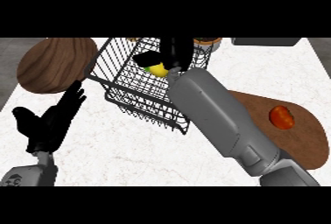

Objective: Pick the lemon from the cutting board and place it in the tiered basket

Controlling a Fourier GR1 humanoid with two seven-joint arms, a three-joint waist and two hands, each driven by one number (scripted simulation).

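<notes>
The yellow lemon [157, 69] shows in the wire tiered basket [123, 89], partly hidden beneath my open right hand [173, 53]. My right forearm reaches from the lower right up across the basket's near right edge. The brown cutting board [310, 131] lies at the right, partly under that forearm. My left hand [55, 118] rests open at the lower left, fingers up, left of the basket and apart from it.
A red-orange tomato-like fruit [282, 117] lies on the cutting board. A round wooden board [55, 63] sits at the back left. An orange-brown object [208, 42] and a dark grey item [265, 41] show at the counter's back edge.
</notes>
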